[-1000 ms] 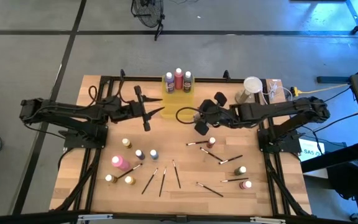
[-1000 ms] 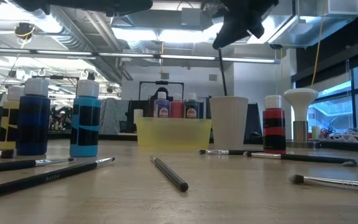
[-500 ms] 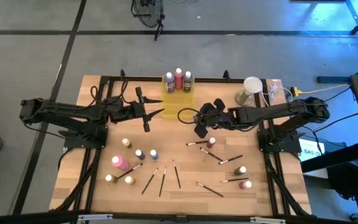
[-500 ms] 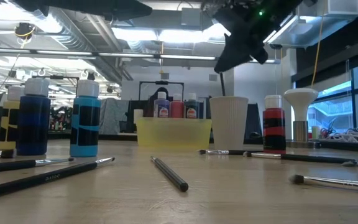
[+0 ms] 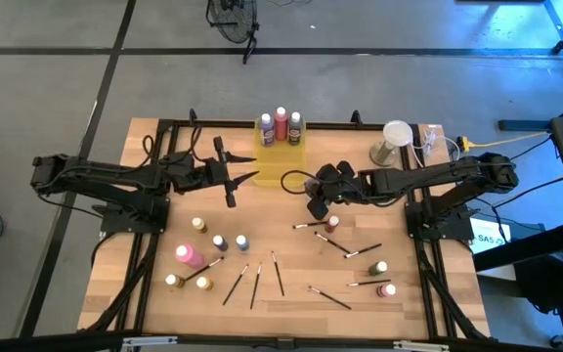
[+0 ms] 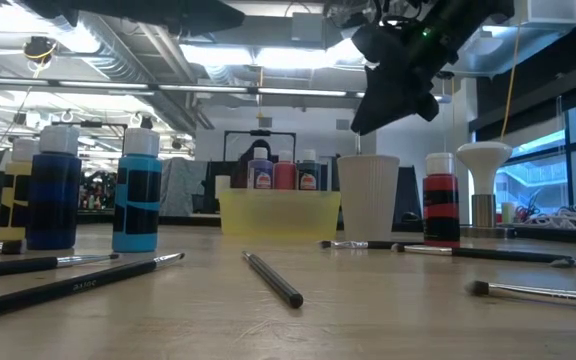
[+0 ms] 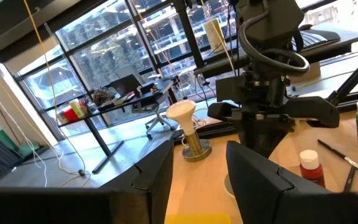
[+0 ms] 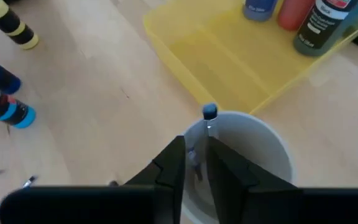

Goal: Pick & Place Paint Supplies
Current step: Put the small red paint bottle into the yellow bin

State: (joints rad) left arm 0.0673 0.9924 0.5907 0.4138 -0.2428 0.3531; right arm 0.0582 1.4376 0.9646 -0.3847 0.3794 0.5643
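My right gripper hangs over the pale ribbed cup, which stands on the table right of the yellow tray. It is opening and has let go of a thin brush. My left gripper hovers open left of the tray and touches nothing. Three bottles stand in the tray's far end. More bottles stand on the table, and dark brushes lie flat on its near half. My right gripper holds its two fingers apart, the brush released, coming from above and pointing down. The brush stands loose in the cup, leaning on its rim. It is clear of the table.
A pink bottle and small bottles stand at the near left, and others among brushes at the near right. A white mushroom-shaped stand and cables sit at the far right corner. Bare wood lies between the two groups.
My right gripper has come down toward the cup and tipped. The brush hung in plain sight below it in the low view a second ago; it no longer shows there.
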